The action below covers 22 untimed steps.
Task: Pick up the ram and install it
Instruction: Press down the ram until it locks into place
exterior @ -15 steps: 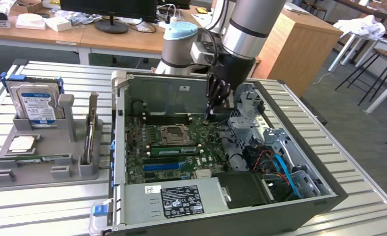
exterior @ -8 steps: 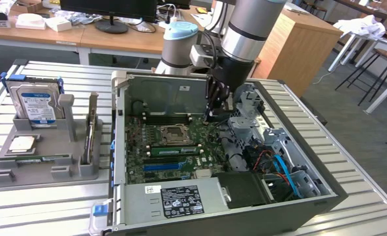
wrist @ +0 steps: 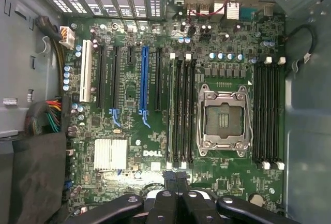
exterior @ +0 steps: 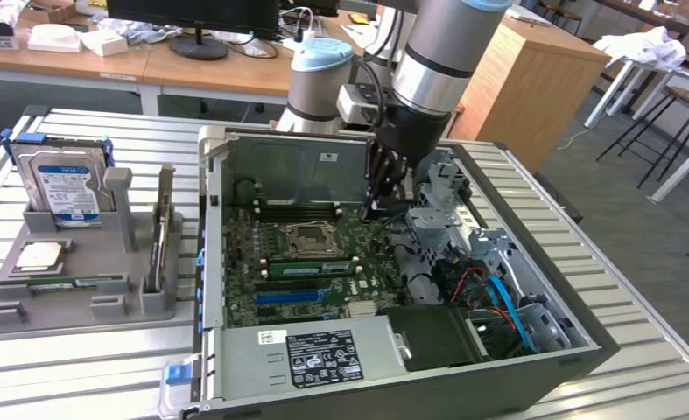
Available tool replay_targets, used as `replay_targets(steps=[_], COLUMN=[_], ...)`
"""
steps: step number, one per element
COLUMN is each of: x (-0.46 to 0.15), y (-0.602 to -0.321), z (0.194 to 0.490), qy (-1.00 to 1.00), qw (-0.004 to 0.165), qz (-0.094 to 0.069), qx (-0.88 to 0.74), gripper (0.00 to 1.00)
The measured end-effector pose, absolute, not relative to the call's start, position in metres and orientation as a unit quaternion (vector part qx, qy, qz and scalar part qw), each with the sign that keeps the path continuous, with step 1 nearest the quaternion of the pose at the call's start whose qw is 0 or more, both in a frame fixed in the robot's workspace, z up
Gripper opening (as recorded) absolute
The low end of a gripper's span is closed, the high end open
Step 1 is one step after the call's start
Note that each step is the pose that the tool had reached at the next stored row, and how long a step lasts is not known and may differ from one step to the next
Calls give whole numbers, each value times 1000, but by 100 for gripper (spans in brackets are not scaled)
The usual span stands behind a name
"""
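A long green ram stick (exterior: 309, 266) lies along the memory slots beside the empty CPU socket (exterior: 305, 238) in the open computer case; it looks seated there. My gripper (exterior: 385, 208) hangs inside the case over the far edge of the motherboard, a short way from the stick and apart from it. In the wrist view the black fingertips (wrist: 176, 178) are pressed together, and I make out nothing between them. That view looks straight down on the board, with the black memory slots (wrist: 185, 110) and the silver socket frame (wrist: 225, 121).
At the exterior view's left a grey holder (exterior: 40, 311) carries a blue-labelled hard drive (exterior: 66, 188), a square silver chip (exterior: 40, 255), a flat green strip (exterior: 70, 282) and an upright thin board (exterior: 162, 223). Drive cages and cables (exterior: 484, 262) crowd the case's right side. The power supply (exterior: 320, 354) fills its near side.
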<state>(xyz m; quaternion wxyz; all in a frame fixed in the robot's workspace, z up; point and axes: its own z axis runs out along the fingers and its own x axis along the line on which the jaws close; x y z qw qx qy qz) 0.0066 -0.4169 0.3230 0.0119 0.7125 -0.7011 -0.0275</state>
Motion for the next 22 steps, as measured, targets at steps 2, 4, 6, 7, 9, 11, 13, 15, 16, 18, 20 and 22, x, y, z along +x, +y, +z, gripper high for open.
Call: replay_targets(steps=[2,4,6,7,9,11,13,15,16,18,20,22], x=[7,7,7,7,7,7,7,7,7,7,7,7], y=[-417,-417,-417,-417,-417,-417,-417,-417,-417,-417,-417,-417], z=[322,320,318,318,316,314,313,311,310,308,305,303], qy=[-701,-701,-701,-701,-701,-701,-701,-701,-701,-701,-701,-701], qw=[12,12,12,12,12,12,12,12,12,12,12,12], qz=[-27,-27,-27,-27,-27,-28,-27,-27,-27,-27,-27,-27], qx=[712,712,712,712,712,712,712,712,712,712,712,712], gripper=[10,10,10,10,10,10,10,10,10,10,10,10])
